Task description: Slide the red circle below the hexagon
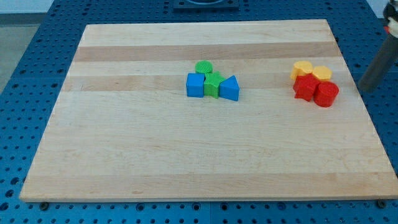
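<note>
The red circle [326, 94] lies near the board's right edge, touching a red star [304, 88] on its left. A yellow hexagon [322, 73] sits just above the red circle, with a yellow heart-like block [302, 68] to its left. All of these form one tight cluster. My tip [363, 88] is at the board's right edge, to the right of the red circle and apart from it. The dark rod leans up toward the view's right.
A second cluster sits near the board's middle: a green circle [203, 66], a green star [213, 84], a blue cube [195, 85] and a blue triangle [229, 88]. The wooden board [186, 162] rests on a blue perforated table.
</note>
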